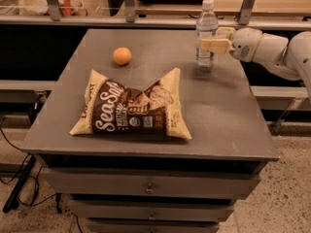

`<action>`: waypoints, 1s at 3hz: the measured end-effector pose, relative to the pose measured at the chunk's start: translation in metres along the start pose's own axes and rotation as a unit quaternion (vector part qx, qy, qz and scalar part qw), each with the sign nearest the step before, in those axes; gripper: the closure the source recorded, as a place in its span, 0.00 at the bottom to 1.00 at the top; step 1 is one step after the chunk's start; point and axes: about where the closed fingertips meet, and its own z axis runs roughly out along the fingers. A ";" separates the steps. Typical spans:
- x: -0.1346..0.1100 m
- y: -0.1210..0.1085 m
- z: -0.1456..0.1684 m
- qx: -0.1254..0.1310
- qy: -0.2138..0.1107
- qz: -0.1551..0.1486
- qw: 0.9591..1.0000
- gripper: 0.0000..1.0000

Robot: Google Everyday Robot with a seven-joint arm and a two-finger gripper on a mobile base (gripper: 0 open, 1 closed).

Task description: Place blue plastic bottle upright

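Note:
The blue plastic bottle [206, 21], clear with a pale label and a white cap, stands upright at the far right of the grey table [223, 110], its base on or just above the top. My gripper [210, 39] reaches in from the right and is shut on the bottle around its middle. One cream finger [214, 45] crosses in front of the bottle; the other is mostly hidden behind it. The white arm [272, 50] extends off the right edge.
A brown and cream chip bag [133, 108] lies flat in the table's middle. A small orange [122, 56] sits at the far left. Drawers [148, 188] are under the table. A shelf with metal posts [146, 13] runs behind.

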 end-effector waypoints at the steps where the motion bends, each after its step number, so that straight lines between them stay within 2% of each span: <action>1: 0.003 -0.004 0.001 0.007 -0.016 -0.003 1.000 0.84; 3: 0.006 -0.007 0.001 0.011 -0.030 -0.003 0.999 0.38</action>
